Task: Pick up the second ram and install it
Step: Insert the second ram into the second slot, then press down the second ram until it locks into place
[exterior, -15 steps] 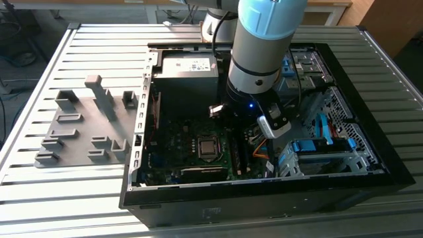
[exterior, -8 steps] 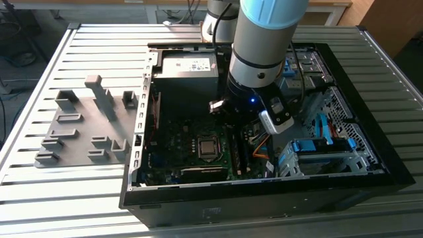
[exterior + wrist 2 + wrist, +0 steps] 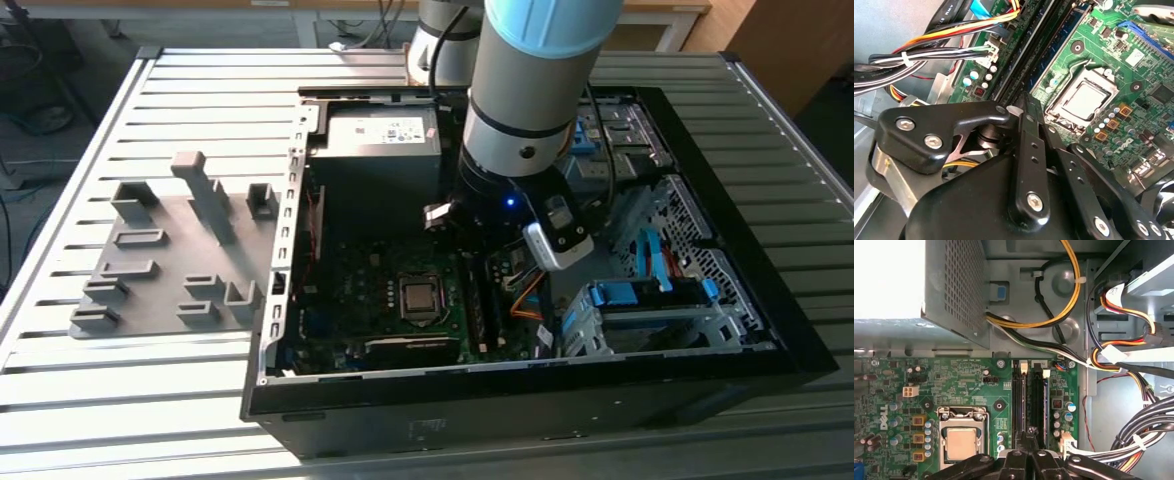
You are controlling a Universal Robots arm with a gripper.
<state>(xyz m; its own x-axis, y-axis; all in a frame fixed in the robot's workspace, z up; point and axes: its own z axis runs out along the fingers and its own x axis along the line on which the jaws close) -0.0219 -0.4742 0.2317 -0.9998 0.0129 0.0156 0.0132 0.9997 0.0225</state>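
In the second wrist view a blue-green ram stick (image 3: 1066,32) with dark chips sits along one of the memory slots, next to the CPU socket (image 3: 1086,100). My gripper (image 3: 1026,100) is shut, its black fingers pressed together with nothing visible between them. Its tips are low over the near end of those slots. In the first wrist view the gripper (image 3: 1029,432) points between the two dark memory slots (image 3: 1019,400). I cannot tell whether the tips touch the stick. In the exterior view the arm's wrist (image 3: 514,215) reaches down into the open computer case (image 3: 747,330), above the motherboard (image 3: 354,290).
A grey power supply (image 3: 380,135) stands at the back of the case. Bundled cables (image 3: 1134,435) run close beside the slots. A drive cage with bright blue clips (image 3: 647,295) fills the exterior view's right. A grey parts fixture (image 3: 174,250) lies on the slatted table.
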